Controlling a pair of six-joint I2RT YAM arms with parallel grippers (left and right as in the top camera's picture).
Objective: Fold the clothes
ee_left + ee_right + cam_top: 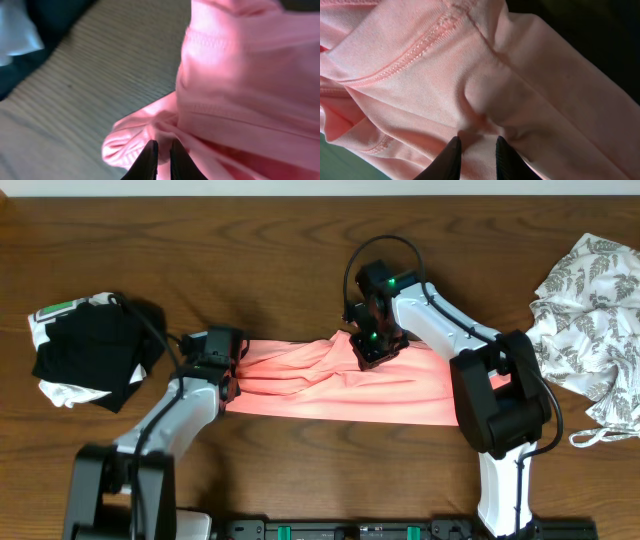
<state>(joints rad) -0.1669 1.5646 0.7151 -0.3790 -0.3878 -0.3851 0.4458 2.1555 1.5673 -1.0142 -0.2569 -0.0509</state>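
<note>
The fold looks under way: the left gripper point(163, 156), jaws nearly together, is over the end of the salmon-pink T-shirt point(320, 388), not holding it; the right gripper point(477, 150), jaws narrow, rests on a pucker of the same cloth, which lies as a band between the two (rumpled beside the right one); next, I judge, the left must grip the cloth while the right stays put; one T-shirt, one black-and-white bundle point(90, 350) just beyond the left gripper, one white leaf-print garment point(590, 310) well beyond the right.
</note>
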